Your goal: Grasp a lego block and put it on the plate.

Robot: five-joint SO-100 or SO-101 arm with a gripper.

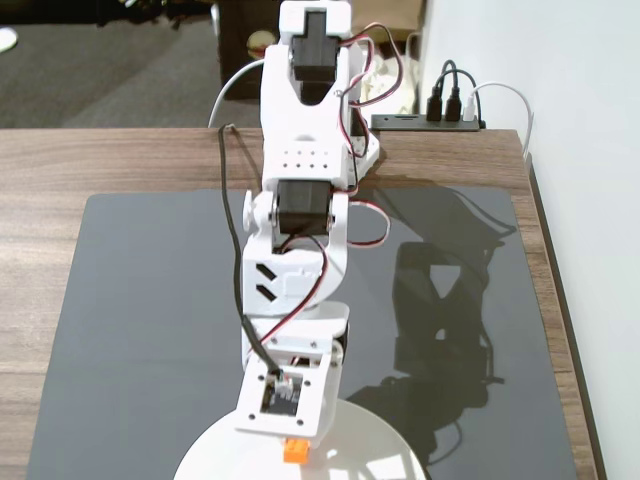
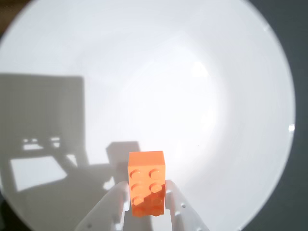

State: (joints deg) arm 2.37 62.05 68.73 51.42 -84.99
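Note:
The white plate (image 2: 159,82) fills the wrist view; in the fixed view only its far rim (image 1: 385,430) shows at the bottom edge. The orange lego block (image 2: 146,180) sits between my two white fingers (image 2: 178,207), studs facing the camera. My gripper (image 2: 147,192) is shut on the block and holds it over the far part of the plate. In the fixed view the block (image 1: 294,450) peeks out as an orange bit under the white gripper (image 1: 292,440), above the plate's rim. Whether the block touches the plate is unclear.
The plate lies on a dark grey mat (image 1: 140,300) on a wooden table (image 1: 60,160). The white arm (image 1: 300,200) stretches from the far table edge toward the plate. A USB hub with cables (image 1: 430,118) sits at the back right beside a white wall.

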